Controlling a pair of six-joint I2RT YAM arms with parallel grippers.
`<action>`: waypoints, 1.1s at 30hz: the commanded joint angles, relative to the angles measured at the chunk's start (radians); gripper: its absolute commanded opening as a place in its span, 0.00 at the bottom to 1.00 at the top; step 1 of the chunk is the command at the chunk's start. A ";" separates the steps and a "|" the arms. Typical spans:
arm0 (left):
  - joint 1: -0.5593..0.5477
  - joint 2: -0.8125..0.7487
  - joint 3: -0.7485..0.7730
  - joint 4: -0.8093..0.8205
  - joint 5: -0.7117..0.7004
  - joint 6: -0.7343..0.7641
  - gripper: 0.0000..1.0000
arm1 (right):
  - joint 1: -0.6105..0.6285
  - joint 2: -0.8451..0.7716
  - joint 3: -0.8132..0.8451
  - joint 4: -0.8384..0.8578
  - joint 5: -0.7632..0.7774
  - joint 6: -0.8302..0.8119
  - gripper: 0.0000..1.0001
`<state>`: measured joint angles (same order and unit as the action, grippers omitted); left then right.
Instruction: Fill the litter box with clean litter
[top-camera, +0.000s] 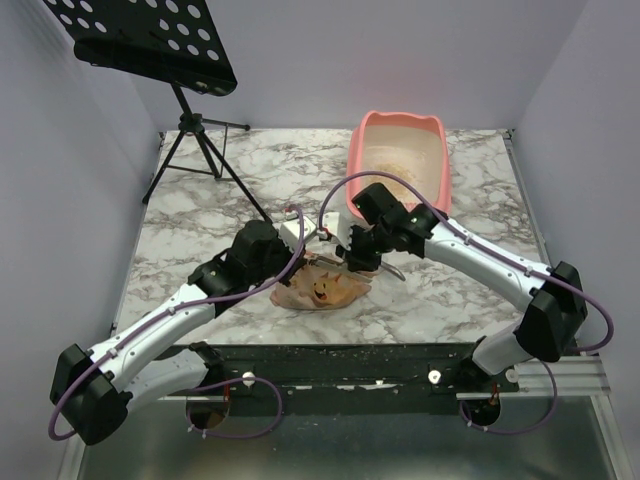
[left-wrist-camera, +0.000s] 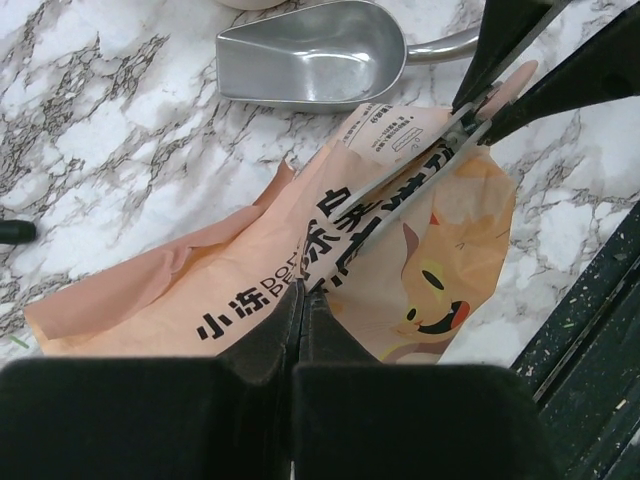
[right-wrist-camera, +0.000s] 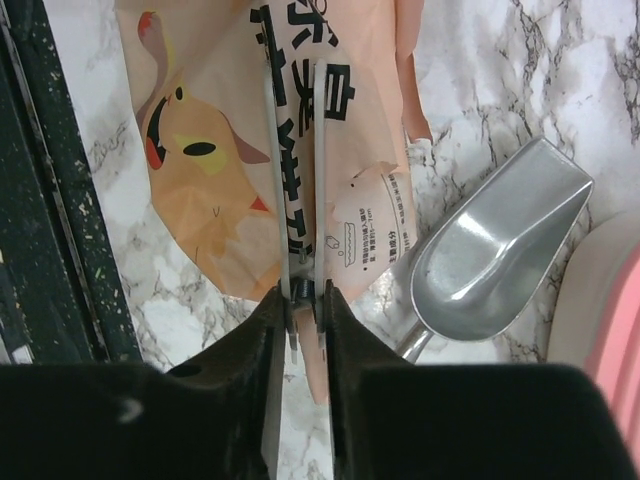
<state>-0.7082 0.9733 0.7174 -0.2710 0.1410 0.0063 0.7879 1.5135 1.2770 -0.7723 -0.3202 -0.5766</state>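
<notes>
The pink litter box (top-camera: 362, 150) stands at the back right with some tan clean litter (top-camera: 395, 160) inside; its rim shows in the right wrist view (right-wrist-camera: 612, 320). An orange-tan printed bag (top-camera: 325, 290) is between the arms. My left gripper (left-wrist-camera: 302, 292) is shut on the bag's edge (left-wrist-camera: 250, 270). My right gripper (right-wrist-camera: 303, 290) is opening around a long metal clip (right-wrist-camera: 275, 150) that spans the bag (right-wrist-camera: 200, 150). The clip also shows in the left wrist view (left-wrist-camera: 400, 180). A grey metal scoop (right-wrist-camera: 490, 260) lies empty beside the bag.
The scoop (left-wrist-camera: 310, 60) lies on the marble table between the bag and the litter box. A black music stand on a tripod (top-camera: 200, 130) stands at the back left. A black rail (top-camera: 350, 360) runs along the near edge.
</notes>
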 joint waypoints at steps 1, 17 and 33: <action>0.007 -0.041 0.022 0.090 -0.054 0.017 0.00 | 0.005 0.031 -0.065 0.036 0.047 0.084 0.30; 0.007 -0.039 0.027 0.085 -0.066 0.023 0.16 | 0.005 -0.228 -0.074 0.174 0.157 0.187 0.70; 0.007 -0.042 0.276 -0.089 -0.242 -0.042 0.99 | 0.004 -0.329 0.087 0.199 0.660 0.696 1.00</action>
<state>-0.7025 0.9104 0.9073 -0.3058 0.0444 0.0269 0.7910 1.2011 1.3346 -0.5919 0.0582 -0.0929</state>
